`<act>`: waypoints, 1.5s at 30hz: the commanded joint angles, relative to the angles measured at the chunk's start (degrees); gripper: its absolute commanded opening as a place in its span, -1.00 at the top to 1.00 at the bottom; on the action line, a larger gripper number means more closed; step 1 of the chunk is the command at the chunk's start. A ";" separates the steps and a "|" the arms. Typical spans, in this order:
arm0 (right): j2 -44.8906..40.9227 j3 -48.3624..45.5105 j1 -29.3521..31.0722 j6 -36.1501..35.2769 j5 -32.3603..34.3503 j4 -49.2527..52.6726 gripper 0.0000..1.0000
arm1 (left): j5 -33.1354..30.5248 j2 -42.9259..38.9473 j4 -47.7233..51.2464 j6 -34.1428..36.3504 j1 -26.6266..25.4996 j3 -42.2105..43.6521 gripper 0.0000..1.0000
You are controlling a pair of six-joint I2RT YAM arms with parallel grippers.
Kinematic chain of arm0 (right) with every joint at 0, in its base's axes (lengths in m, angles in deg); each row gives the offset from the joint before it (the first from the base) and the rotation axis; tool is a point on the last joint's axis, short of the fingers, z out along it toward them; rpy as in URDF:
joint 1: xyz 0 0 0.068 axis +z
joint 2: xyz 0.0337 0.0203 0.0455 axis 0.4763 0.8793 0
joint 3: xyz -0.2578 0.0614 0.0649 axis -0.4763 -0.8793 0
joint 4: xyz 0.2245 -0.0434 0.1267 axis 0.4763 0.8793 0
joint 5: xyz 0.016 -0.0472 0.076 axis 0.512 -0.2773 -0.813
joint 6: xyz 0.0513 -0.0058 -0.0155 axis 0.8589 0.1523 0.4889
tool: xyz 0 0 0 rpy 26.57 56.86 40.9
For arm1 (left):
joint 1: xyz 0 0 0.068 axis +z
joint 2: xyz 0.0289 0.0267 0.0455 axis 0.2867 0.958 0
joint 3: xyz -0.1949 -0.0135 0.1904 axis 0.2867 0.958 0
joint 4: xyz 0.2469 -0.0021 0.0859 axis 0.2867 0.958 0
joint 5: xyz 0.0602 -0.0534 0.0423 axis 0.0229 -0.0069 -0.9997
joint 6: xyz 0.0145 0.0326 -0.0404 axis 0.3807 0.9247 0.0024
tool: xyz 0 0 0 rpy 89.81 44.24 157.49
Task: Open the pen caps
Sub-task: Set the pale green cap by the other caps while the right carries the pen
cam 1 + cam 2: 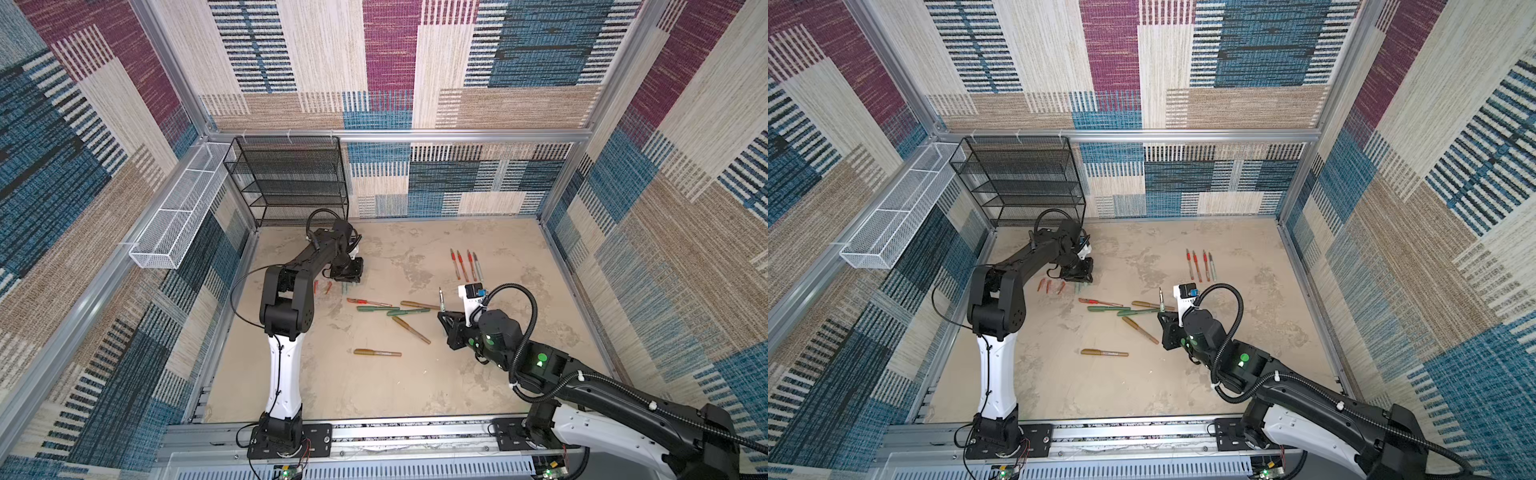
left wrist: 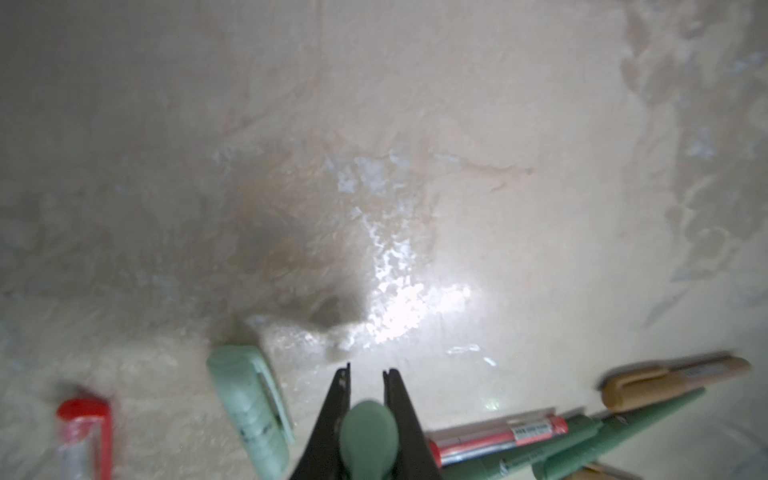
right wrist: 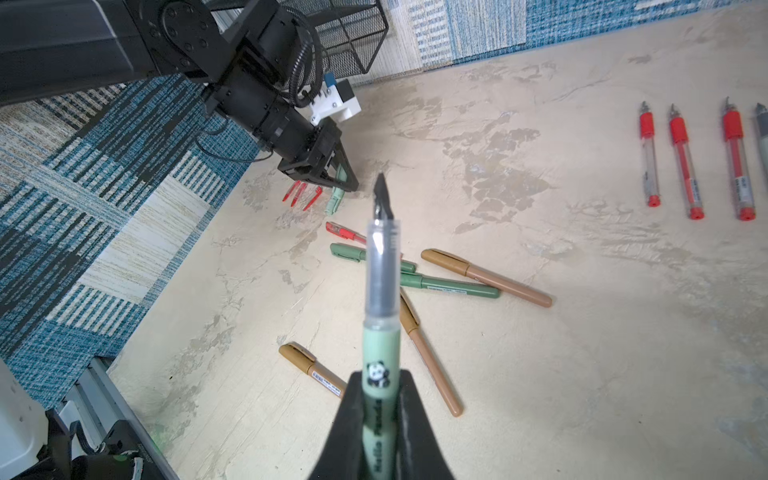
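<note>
right claw is nearest: clamped on the mint pen, gripping the lower barrel. The bare nib points away from the wrist, no cap on it. In both top views it's held above the counter, right of centre, nib roughly up.

left claw is closed on a mint cap, low over the counter near the left edge, in the far half. Can't tell if that cap touches the surface.

Loose caps at the same spot:
- second mint cap lies flat just beside the left claw
- three red caps lie side by side, next to it on the left-edge side

Mid-counter pile, caps on:
- one red pen
- two dark green pens, lying staggered, nearly parallel
- three gold pens: one against the green ones, one angled toward the right claw, one on its own nearer the front edge

Toward the far right corner is a row of four uncapped pens, three red and one grey. They lie parallel, tips toward the far edge, well apart from the loose caps.
</note>
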 commanded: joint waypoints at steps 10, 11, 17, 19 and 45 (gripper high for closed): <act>-1.79 1.89 -0.74 -1.43 1.80 1.88 1.00 | -7.51 0.52 1.41 -0.66 -0.94 0.76 0.51; -2.04 1.62 -0.75 -1.70 1.98 1.76 1.00 | -7.53 0.54 1.54 -0.84 -1.04 0.76 0.47; -2.76 3.01 -1.28 -2.58 2.54 3.34 1.00 | -8.13 -1.98 1.07 -1.27 -1.44 2.51 0.33; -3.01 2.81 -1.64 -3.53 2.73 2.89 1.00 | -7.25 -2.25 1.67 -1.57 -1.51 1.76 0.32; 21.79 22.31 -31.90 -20.73 -11.16 3.91 1.00 | 0.32 -49.02 -12.44 2.91 -2.55 34.14 -0.33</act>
